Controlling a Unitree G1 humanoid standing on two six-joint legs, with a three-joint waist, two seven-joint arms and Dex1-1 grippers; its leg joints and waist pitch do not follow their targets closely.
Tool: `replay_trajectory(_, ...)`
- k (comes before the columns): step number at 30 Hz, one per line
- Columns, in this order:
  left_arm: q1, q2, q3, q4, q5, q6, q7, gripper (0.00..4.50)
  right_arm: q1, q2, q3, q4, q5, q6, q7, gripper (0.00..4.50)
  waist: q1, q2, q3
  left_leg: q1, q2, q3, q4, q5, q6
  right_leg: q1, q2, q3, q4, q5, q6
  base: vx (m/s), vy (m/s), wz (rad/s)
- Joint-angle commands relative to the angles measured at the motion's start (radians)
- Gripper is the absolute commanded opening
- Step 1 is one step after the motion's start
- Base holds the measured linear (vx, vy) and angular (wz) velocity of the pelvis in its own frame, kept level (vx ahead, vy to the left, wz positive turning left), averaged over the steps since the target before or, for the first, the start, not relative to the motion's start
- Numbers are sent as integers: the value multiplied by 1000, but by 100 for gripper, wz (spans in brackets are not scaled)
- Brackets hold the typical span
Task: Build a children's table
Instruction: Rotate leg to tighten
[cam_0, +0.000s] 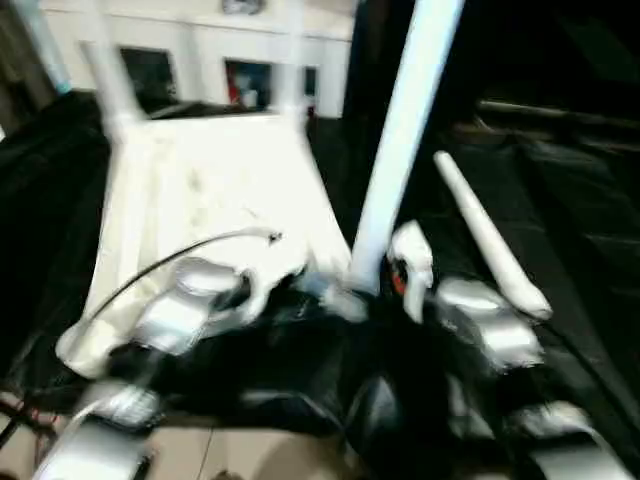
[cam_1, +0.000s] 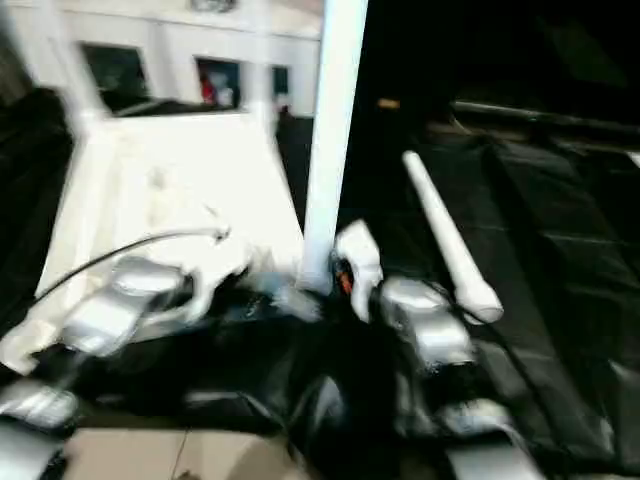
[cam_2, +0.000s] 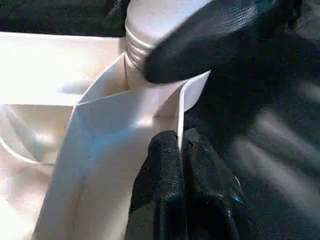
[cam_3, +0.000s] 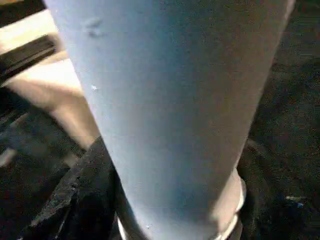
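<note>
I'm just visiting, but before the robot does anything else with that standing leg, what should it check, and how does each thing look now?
1. Left gripper pinching the tabletop rim: ok, fingers shut on the wall.
2. Standing leg upright at the near corner socket: ok.
3. Leg fully seated: cannot tell; ridges show above the socket.
4. Right gripper at the leg's base: ok; grip cannot tell.
5. Spare leg lying apart on the black cloth: ok.

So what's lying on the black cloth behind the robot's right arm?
A loose white table leg lies flat on the black cloth, beside the upright leg standing at the tabletop's near corner. What's under the cloth is covered, so I can't tell.
</note>
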Motion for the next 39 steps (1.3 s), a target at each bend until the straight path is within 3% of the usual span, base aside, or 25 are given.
replay_trajectory(1, -51, -63, 36, 15, -22, -6, 106, 0, -3, 72, 34, 52, -3, 25, -61, 273, 3, -5, -56, -5, -11, 13, -64, -268, 13, 48, -35, 30, -100, -482, -110, 0, 0, 0)
replay_trajectory(3, -89, -107, 47, 59, -13, 9, 189, 0, -30, 121, 8, 98, 3, 15, -160, 273, 1, -4, -57, -5, -12, 15, -62, -257, 17, 44, -33, 30, -100, -466, -110, 0, 0, 0)
replay_trajectory(4, -97, -119, 49, 68, -8, 11, 211, 0, -39, 138, 2, 110, 2, 13, -193, 273, 1, -2, -59, -6, -12, 14, -63, -249, 17, 48, -31, 29, -97, -439, -116, 0, 0, 0)
replay_trajectory(7, -110, -145, 44, 81, 6, 9, 236, 0, -70, 171, 16, 153, -44, -36, -276, 273, 1, -2, -61, -12, -10, 13, -63, -229, 21, 51, -31, 30, -89, -372, -134, 0, 0, 0)
replay_trajectory(8, -110, -151, 41, 79, 6, 5, 227, 0, -75, 177, 24, 162, -59, -63, -278, 273, 0, 1, -65, -13, -11, 14, -61, -203, 25, 55, -31, 30, -81, -302, -154, 0, 0, 0)
replay_trajectory(10, -103, -148, 30, 71, -1, -5, 200, 0, -78, 185, 6, 162, -31, -55, -241, 328, 0, -1, -65, -12, -12, 17, -59, -194, 39, 57, -28, 31, -78, -253, -173, 0, 0, 0)
replay_trajectory(13, -91, -137, 21, 60, -5, -15, 170, 0, -76, 179, -1, 156, -14, -43, -208, 345, 0, 2, -66, -14, -11, 16, -59, -180, 52, 61, -28, 31, -73, -215, -189, 0, 0, 0)
replay_trajectory(15, -73, -112, 10, 39, -17, -27, 118, 0, -67, 152, 25, 139, -27, -57, -153, 376, -2, 2, -64, -14, -11, 16, -60, -202, 57, 63, -30, 31, -76, -235, -194, 0, 0, 0)
replay_trajectory(24, -4, -9, -11, -43, -59, -92, -88, 0, 10, 17, 99, -12, 23, -98, 198, 376, -6, 4, -61, -12, -4, 15, -62, -235, 74, 61, -31, 32, -79, -256, -206, 0, 0, 0)
replay_trajectory(28, 20, 29, -16, -75, -75, -85, -161, 0, 34, -34, 111, -58, 42, -77, 329, 376, -3, 4, -58, -10, -2, 15, -64, -251, 69, 59, -31, 33, -80, -283, -208, 0, 0, 0)
replay_trajectory(33, 50, 75, -27, -107, -77, -87, -228, 0, 57, -100, 147, -109, 50, -42, 452, 376, 8, 5, -60, -7, -1, 17, -62, -221, 72, 59, -31, 34, -74, -238, -218, 0, 0, 0)
replay_trajectory(34, 53, 79, -27, -110, -78, -88, -234, 0, 58, -104, 148, -111, 49, -43, 458, 352, 9, 6, -60, -7, 0, 17, -62, -223, 70, 57, -31, 34, -74, -237, -221, 0, 0, 0)
replay_trajectory(39, 70, 99, -32, -133, -80, -78, -271, 0, 60, -104, 150, -112, 50, -37, 479, 328, 11, 3, -60, -7, -1, 17, -63, -224, 61, 58, -32, 35, -74, -251, -215, 0, 0, 0)
